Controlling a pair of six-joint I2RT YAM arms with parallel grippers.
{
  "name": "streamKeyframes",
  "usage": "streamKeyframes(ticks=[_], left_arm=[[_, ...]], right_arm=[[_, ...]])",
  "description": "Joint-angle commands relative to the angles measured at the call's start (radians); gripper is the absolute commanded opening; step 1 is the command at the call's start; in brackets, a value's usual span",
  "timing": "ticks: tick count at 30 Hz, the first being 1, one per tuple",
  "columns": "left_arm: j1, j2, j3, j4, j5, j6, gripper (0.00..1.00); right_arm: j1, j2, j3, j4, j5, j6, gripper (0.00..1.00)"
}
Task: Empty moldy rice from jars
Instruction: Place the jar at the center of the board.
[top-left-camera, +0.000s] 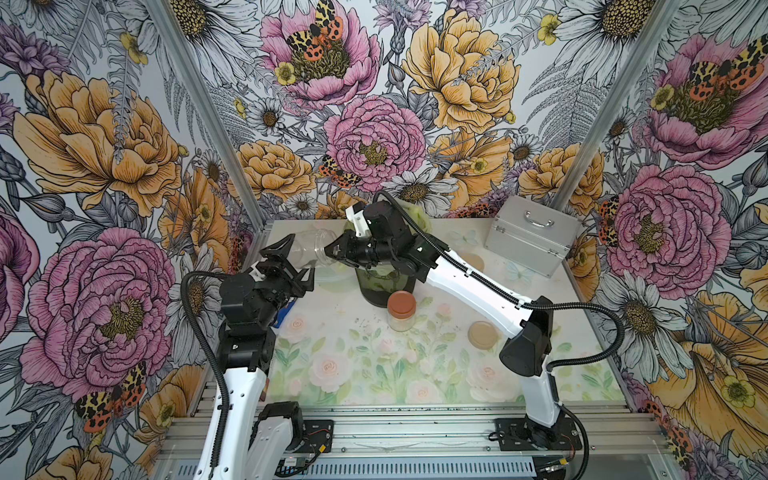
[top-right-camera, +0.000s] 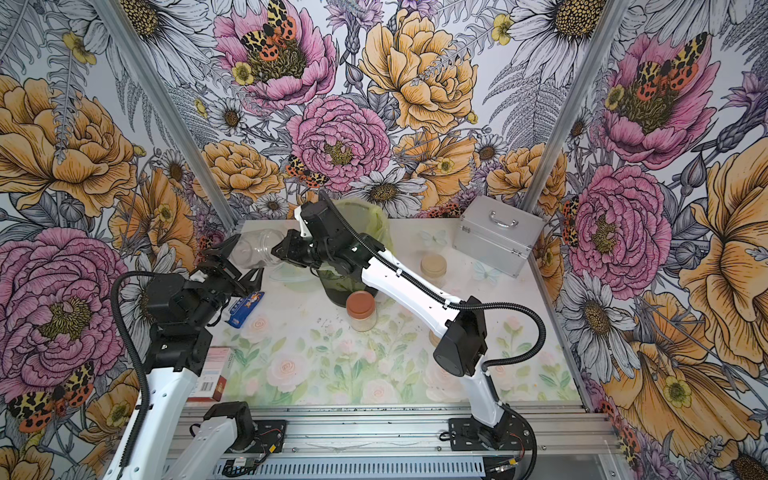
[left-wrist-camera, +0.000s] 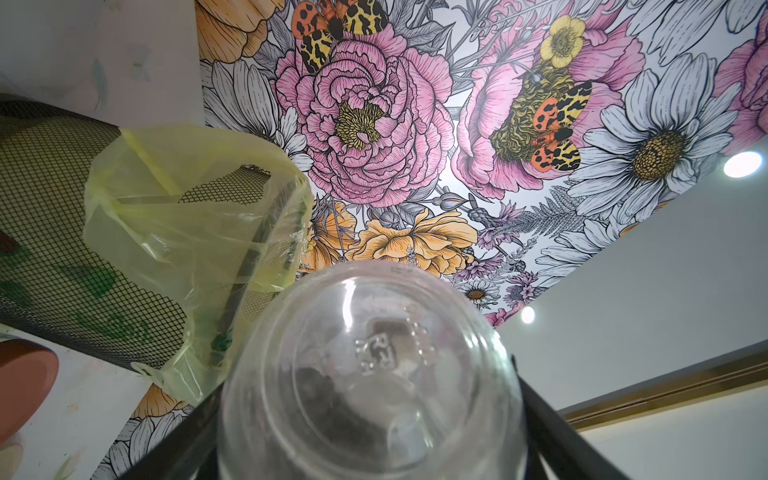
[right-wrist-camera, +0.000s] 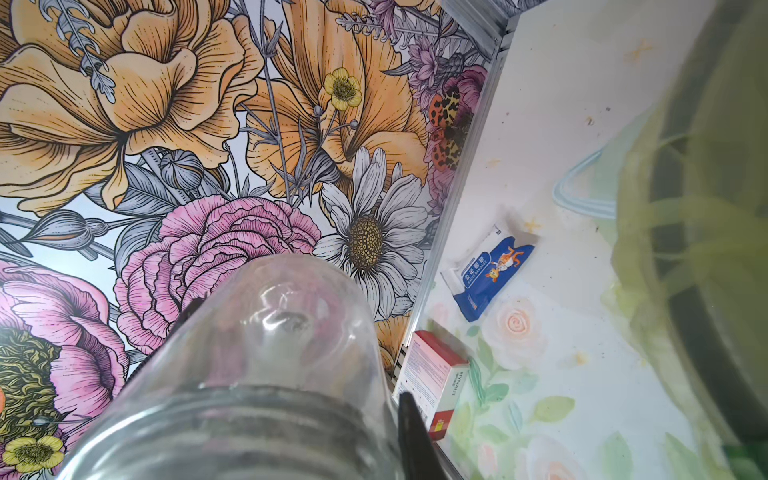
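A clear jar (top-left-camera: 311, 248) without a lid hangs on its side in the air, left of the dark bin (top-left-camera: 384, 291) lined with a yellow-green bag. No grains show inside it. My left gripper (top-left-camera: 302, 254) is shut on its body near the base, and in the left wrist view the jar (left-wrist-camera: 370, 374) fills the space between the fingers. My right gripper (top-left-camera: 331, 252) is shut on the threaded mouth (right-wrist-camera: 232, 415), one finger (right-wrist-camera: 411, 428) outside the glass. A jar with a reddish-brown lid (top-left-camera: 401, 304) stands in front of the bin, with moldy rice (top-left-camera: 401, 323) in it. A beige-lidded jar (top-right-camera: 433, 264) stands behind my right arm.
A loose beige lid (top-left-camera: 483, 334) lies by my right elbow. A silver case (top-left-camera: 532, 239) stands at the back right. A blue packet (top-right-camera: 245, 309) and a red-and-white box (top-right-camera: 216, 374) lie at the table's left edge. Floral walls close in three sides.
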Motion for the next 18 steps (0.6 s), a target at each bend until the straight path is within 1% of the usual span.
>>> streamKeyframes(ticks=[1,3,4,5,8,9,12,18], left_arm=[[0.011,-0.009,0.039,0.064,0.036,-0.033,0.00],[0.011,-0.009,0.034,0.063,0.042,-0.034,0.00],[0.011,-0.011,0.032,0.063,0.044,-0.035,0.00],[0.011,-0.012,0.029,0.063,0.045,-0.032,0.04],[0.011,-0.023,0.017,0.058,0.045,-0.030,0.22],[0.011,-0.027,0.012,0.056,0.044,-0.032,0.31],[0.011,-0.038,0.002,0.056,0.039,-0.029,0.52],[0.013,-0.044,-0.010,0.047,0.046,-0.020,0.86]], right_arm=[[0.007,0.014,0.042,0.057,-0.012,0.019,0.04],[0.007,0.011,0.044,0.056,-0.009,0.018,0.00],[0.005,0.009,0.045,0.056,-0.008,0.019,0.00],[0.005,0.008,0.046,0.057,-0.009,0.018,0.00],[0.003,-0.001,0.046,0.057,-0.008,0.020,0.00],[0.003,-0.003,0.047,0.057,-0.008,0.020,0.00],[0.002,-0.013,0.047,0.056,-0.009,0.020,0.00],[0.002,-0.025,0.044,0.055,-0.014,0.022,0.00]])
